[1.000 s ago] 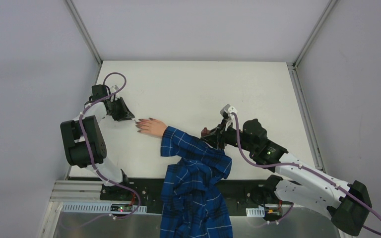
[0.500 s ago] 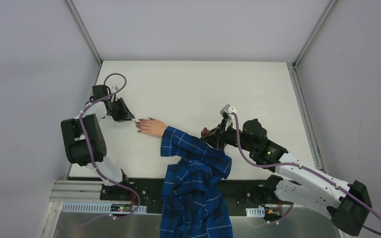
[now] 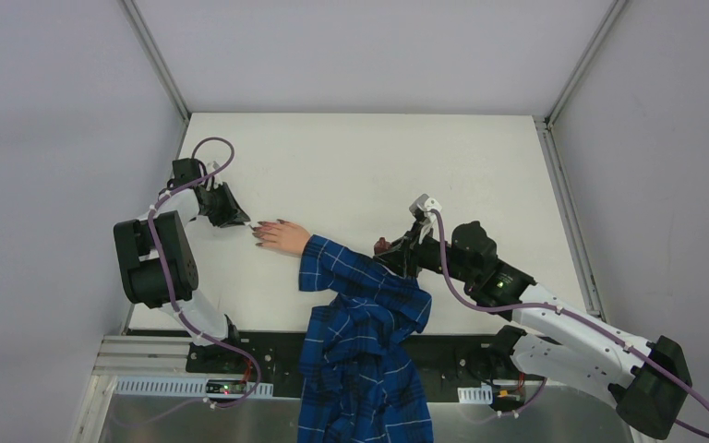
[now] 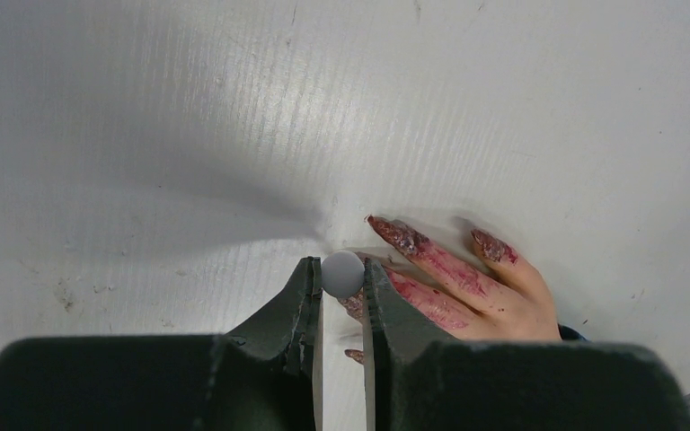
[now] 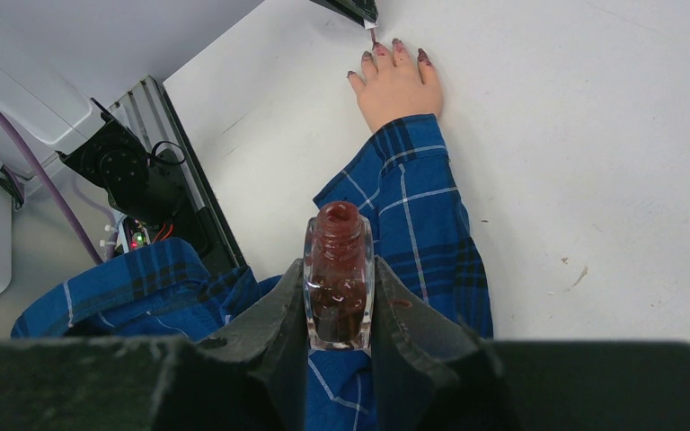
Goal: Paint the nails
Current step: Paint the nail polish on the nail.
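Note:
A pale hand in a blue plaid sleeve lies flat on the white table. Its nails are dark reddish-purple, and polish is smeared along the fingers. My left gripper is shut on the brush's round white cap, right over the fingertips; the brush itself is hidden below. In the top view that left gripper sits just left of the hand. My right gripper is shut on an uncapped glass bottle of dark red polish, held upright above the sleeve. The nails show far ahead.
The plaid shirt hangs off the table's near edge between the arm bases. Grey walls and metal rails bound the table. A black mount with wiring sits at the near edge.

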You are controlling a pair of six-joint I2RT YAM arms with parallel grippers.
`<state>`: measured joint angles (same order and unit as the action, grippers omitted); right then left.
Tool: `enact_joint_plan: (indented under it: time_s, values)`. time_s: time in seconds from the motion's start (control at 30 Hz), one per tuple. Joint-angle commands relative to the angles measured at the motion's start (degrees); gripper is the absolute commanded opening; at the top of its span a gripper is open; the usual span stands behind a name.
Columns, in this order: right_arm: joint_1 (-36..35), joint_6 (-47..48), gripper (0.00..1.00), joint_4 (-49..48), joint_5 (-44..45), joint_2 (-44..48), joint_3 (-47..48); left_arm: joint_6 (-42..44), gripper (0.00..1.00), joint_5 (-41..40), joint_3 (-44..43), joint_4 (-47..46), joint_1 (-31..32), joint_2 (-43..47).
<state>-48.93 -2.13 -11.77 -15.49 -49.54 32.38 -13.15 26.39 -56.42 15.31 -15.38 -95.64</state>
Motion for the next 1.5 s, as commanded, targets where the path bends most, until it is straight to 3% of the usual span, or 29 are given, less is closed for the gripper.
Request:
enact_joint_plan:
  time_s: [0.0,0.97,1.47]
  values:
    - [0.2,-0.1,0.0,-3.9,-0.9,0.2,-0.1,-0.9,0.0,-1.2,-1.7,0.1,0.3,-0.2]
    - [0.2,-0.1,0.0,-3.8,-0.5,1.3,-0.5,-0.7,0.0,-0.8,-1.0,-1.3,0.2,7.0]
    - [0.2,-0.1,0.0,-3.9,-0.5,0.8,-0.4,-0.5,0.0,1.5,-1.0,-1.5,2.3,4.6]
